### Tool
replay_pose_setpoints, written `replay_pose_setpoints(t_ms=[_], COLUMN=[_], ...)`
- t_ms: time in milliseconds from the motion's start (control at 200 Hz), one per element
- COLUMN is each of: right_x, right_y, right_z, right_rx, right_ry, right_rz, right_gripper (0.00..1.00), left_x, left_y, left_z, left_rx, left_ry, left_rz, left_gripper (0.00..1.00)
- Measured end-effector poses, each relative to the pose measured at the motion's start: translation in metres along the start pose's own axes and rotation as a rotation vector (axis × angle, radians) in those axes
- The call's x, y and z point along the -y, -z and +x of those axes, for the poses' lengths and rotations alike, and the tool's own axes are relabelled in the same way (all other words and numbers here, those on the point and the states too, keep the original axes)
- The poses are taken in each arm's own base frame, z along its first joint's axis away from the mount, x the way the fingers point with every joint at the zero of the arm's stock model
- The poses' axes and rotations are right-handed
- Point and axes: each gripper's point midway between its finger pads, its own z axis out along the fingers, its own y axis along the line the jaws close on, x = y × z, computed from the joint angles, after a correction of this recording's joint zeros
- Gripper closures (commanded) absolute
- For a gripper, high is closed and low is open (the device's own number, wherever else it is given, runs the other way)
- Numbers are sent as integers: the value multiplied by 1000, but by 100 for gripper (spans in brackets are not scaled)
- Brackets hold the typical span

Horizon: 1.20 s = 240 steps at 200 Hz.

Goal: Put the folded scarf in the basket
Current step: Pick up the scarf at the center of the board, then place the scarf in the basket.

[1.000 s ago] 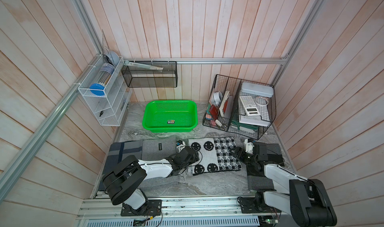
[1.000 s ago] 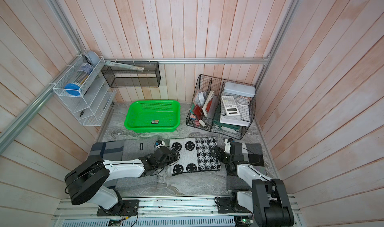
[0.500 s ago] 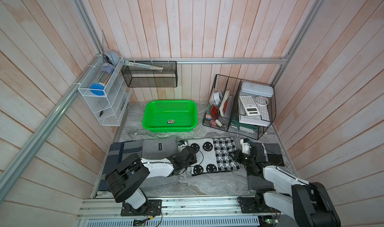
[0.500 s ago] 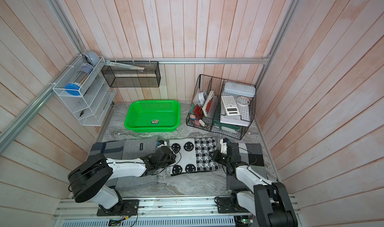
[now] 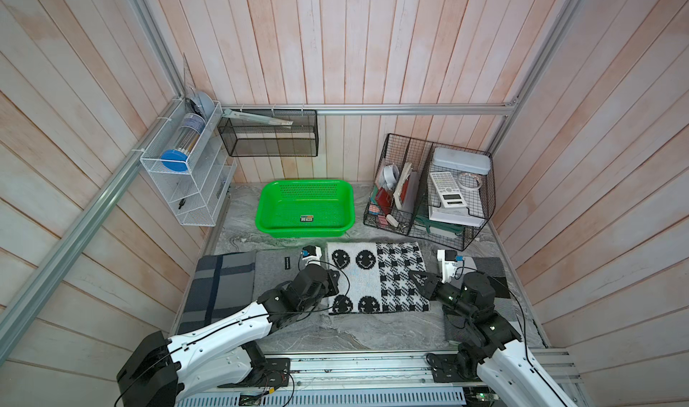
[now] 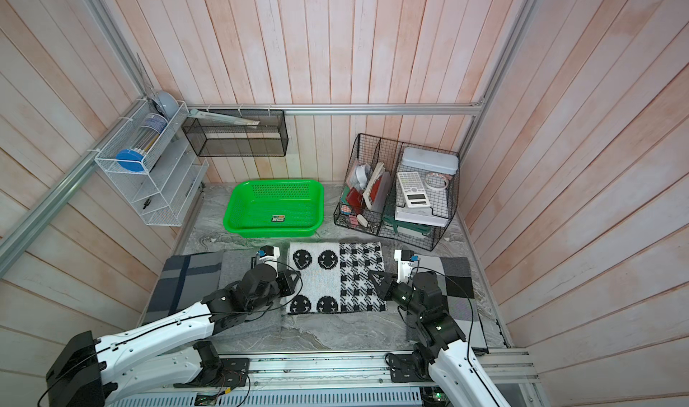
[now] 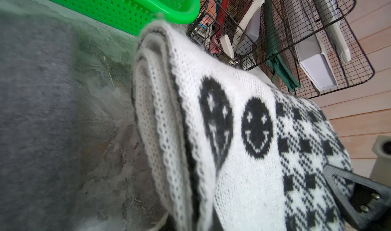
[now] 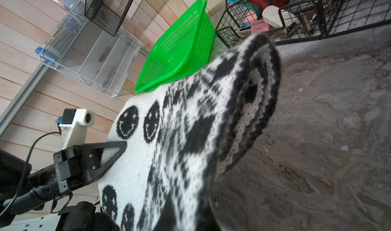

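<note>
The folded scarf point(image 5: 373, 278) point(image 6: 335, 278) is black and white knit with smiley faces and a houndstooth half. It is held up above the table's middle in both top views. My left gripper point(image 5: 333, 275) point(image 6: 290, 282) is shut on the scarf's left edge. My right gripper point(image 5: 417, 277) point(image 6: 374, 277) is shut on its right edge. The wrist views show the scarf point(image 7: 232, 134) point(image 8: 190, 134) bunched at each grip and lifted well clear of the table, hiding the fingertips. The bright green basket point(image 5: 298, 207) point(image 6: 268, 207) stands empty just behind the scarf, a small sticker on its floor.
A black wire organiser point(image 5: 428, 200) with a calculator and books stands at the back right. A white wire rack point(image 5: 182, 174) hangs on the left wall and a black mesh tray point(image 5: 268, 136) on the back wall. Grey folded cloths lie left point(image 5: 223, 285) and right point(image 5: 488, 274).
Both grippers have gone from open to shut on the scarf's side edges. The right gripper has moved in slightly toward the scarf.
</note>
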Motion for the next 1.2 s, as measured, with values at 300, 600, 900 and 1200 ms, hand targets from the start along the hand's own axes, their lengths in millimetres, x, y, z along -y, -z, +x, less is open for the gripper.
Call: replay_pose_setpoints(t_ms=[300,600,900,1200], right_x=[-43,-82,-75,-59], right_y=[-47,-144,-240,-321], right_z=[-36,-115,-145,-155], right_rx=[-64,-24,-4,-10], right_ry=[87,210,276,297], right_rz=[15,17,27,24], right_gripper=[100,100,100,100], left_x=[-37,-65,-120,-165], left_y=[14,10,-17,-39], left_z=[-81,-184,-269,-298], left_rx=[124,221,249,271], left_ry=[-4,-49,-46,-8], left_rz=[-116,-223,-347,-447], left_gripper=[100,100,100,100])
